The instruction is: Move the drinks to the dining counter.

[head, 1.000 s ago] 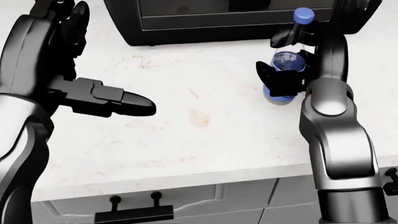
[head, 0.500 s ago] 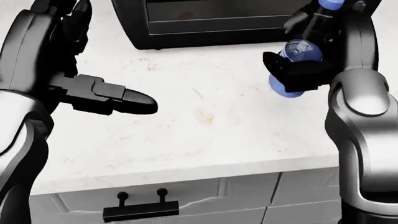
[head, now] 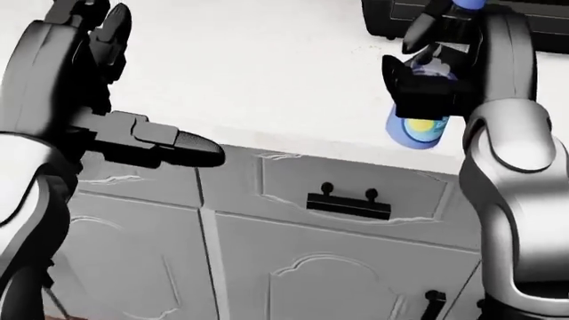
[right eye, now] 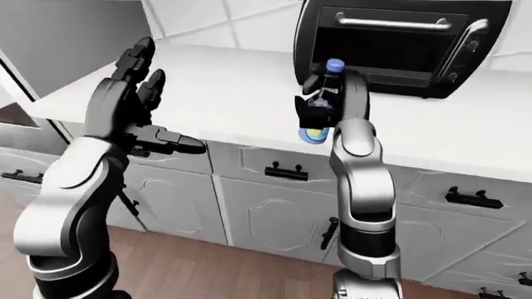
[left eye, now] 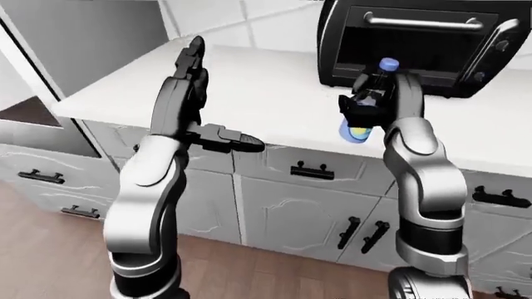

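1. Two hands up, starting at the left of the eye views: the left hand (left eye: 189, 75) is raised with its fingers spread and nothing in it, thumb sticking out sideways toward the middle. It hangs over the white counter (left eye: 249, 81), not touching anything.
2. Below that sit the grey cabinet doors (left eye: 274, 205) with their dark handles, and there's a wood floor (left eye: 50, 261) along the bottom.
3. Moving right: the right hand (left eye: 370, 103) is clenched around a blue-capped water bottle (head: 416, 127), held upright or close to it, up in the air near the counter edge. The black toaster oven (left eye: 416, 43) sits on the counter behind it.
4. What changed: a second ago the bottle stood on the counter right by the oven with the hand wrapped round it. Half a second ago it was already lifted clear. Now the whole head view has slid so the cabinet fronts fill the lower part, so I'd say the robot has backed off or straightened up, not that the cupboards moved.
5. For the task, I'd call that the pick-up done and the carry to the dining counter starting. No dining counter shows in any view yet.
6. Label: blue band with a yellow patch on the bottle, but the writing is too small to read.
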Tool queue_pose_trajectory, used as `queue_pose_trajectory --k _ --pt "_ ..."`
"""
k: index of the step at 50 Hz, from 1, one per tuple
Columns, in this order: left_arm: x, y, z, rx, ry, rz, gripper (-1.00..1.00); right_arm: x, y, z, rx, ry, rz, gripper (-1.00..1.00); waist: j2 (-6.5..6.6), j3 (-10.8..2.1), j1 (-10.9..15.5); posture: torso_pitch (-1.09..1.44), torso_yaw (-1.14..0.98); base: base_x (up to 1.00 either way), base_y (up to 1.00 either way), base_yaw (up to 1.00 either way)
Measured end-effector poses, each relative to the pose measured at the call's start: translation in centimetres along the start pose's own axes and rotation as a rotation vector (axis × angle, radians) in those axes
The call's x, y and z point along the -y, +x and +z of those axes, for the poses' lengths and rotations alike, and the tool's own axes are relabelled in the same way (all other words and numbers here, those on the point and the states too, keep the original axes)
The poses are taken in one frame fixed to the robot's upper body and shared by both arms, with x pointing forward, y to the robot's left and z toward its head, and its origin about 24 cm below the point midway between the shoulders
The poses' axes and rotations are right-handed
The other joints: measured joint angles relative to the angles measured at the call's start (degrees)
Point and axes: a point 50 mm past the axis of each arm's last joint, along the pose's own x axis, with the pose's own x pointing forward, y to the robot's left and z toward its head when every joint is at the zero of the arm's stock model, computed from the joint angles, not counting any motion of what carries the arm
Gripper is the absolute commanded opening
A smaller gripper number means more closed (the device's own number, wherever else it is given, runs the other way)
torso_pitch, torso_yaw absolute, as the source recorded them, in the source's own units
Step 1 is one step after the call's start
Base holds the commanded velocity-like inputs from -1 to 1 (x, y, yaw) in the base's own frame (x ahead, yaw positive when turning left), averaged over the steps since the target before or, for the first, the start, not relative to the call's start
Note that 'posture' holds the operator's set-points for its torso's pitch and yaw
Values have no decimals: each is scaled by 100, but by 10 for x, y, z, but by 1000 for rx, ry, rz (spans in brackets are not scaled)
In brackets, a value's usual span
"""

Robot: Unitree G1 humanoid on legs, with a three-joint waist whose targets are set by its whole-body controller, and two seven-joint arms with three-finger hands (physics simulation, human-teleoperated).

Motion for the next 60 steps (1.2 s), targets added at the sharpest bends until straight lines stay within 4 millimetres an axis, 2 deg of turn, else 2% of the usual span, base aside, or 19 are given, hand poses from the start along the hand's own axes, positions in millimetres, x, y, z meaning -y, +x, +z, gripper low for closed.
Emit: queue_pose_trajectory --k 9,11,13,15,17,21,25,28,32,37,41,42,43,45,47,54,56,57,60 --pt "1 1 8 48 6 0 100 -3 2 -12 -52 -11 9 -100 878 -32 -121 0 0 0 0 100" --pt "-3 1 4 31 7 14 100 -7 1 -13 -51 -7 26 -100 842 8 -17 0 0 0 0 100" --pt "-7 1 -2 1 5 38 100 -14 0 -14 -61 -7 60 -100 818 -52 83 0 0 0 0 100" --pt "-7 1 -1 -4 6 45 100 -16 0 -14 -62 -6 78 -100 691 -72 121 0 0 0 0 100" --pt "-5 0 4 14 8 40 100 -14 0 -10 -48 -2 79 -100 552 -27 109 0 0 0 0 100" --pt "-3 1 6 28 9 29 100 -11 0 0 -6 2 66 -100 402 19 29 0 0 0 0 100" --pt "-2 2 4 22 9 27 100 -10 -2 2 12 3 65 -100 244 -18 -18 0 0 0 0 100" --pt "-2 2 6 35 7 26 100 -9 -3 3 17 -4 62 -100 -7 -105 -71 0 0 0 0 100" --pt "3 0 1 12 1 -5 100 -2 -3 -5 -18 -22 28 -100 90 -65 -67 0 0 0 0 100" --pt "2 0 6 32 3 -2 100 -2 -2 -2 -5 -26 22 -100 515 14 -115 0 0 0 0 100" --pt "1 -1 13 60 9 3 100 -3 -3 3 11 -23 29 -100 880 -28 -82 0 0 0 0 100" --pt "-1 -2 11 53 10 12 100 -6 -3 2 10 -22 40 -100 818 -3 -39 0 0 0 0 100" --pt "-3 -2 7 36 8 23 100 -10 -3 1 4 -25 55 -100 824 23 0 0 0 0 0 100" --pt "-7 -1 2 6 8 43 100 -17 -4 -2 -7 -27 91 -100 802 -31 88 0 0 0 0 100" --pt "-7 -1 3 9 10 46 100 -19 -4 -2 -7 -25 107 -100 661 -76 114 0 0 0 0 100" --pt "-5 -1 7 40 11 34 100 -13 -5 7 45 -25 80 -100 216 -1 -36 0 0 0 0 100" --pt "-4 0 10 45 16 30 100 -11 -5 9 51 -23 70 -100 -28 -76 -87 0 0 0 0 100" --pt "-1 0 9 41 10 18 100 -8 -4 6 44 -25 58 -100 1 -98 -168 0 0 0 0 100" --pt "2 0 4 25 6 -6 100 -4 -3 -1 8 -39 32 -100 20 -70 -110 0 0 0 0 100"
